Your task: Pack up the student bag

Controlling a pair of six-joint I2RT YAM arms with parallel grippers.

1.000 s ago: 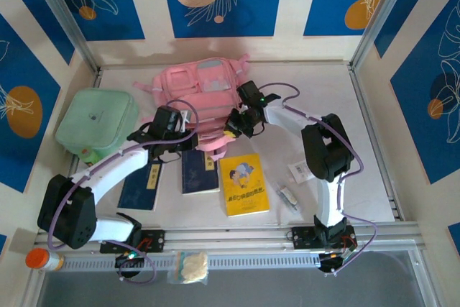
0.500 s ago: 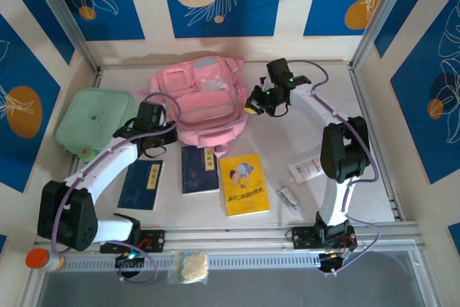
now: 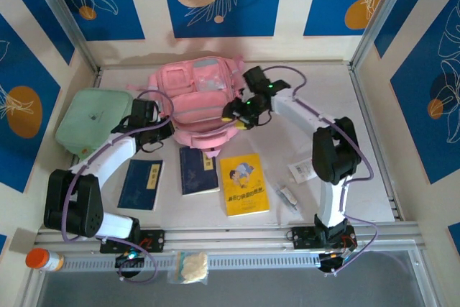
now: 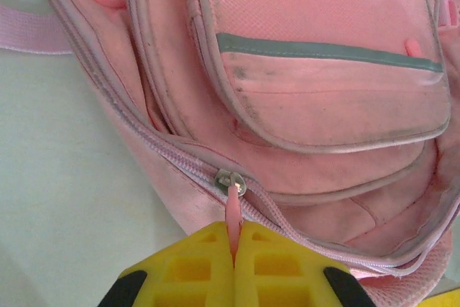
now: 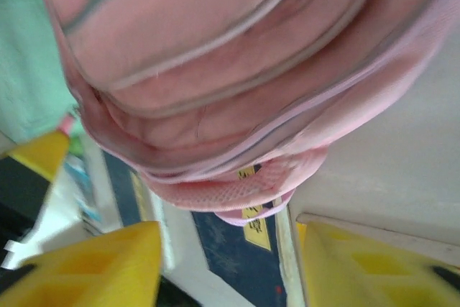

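The left gripper pinches the zipper pull of the student bag, which lies just ahead of it; the right gripper stands spread, the bag close before it

Seen from above and behind the arm bases, we look down on the whole table, far edge at top. Our left wrist camera sits close against the student bag, facing its front pocket over the left gripper (yellow fingers pinched on the zipper pull). Our right wrist camera, equally near, looks between the parted fingers of the right gripper at the bag's lower end and a dark blue book. All three views share the bag.
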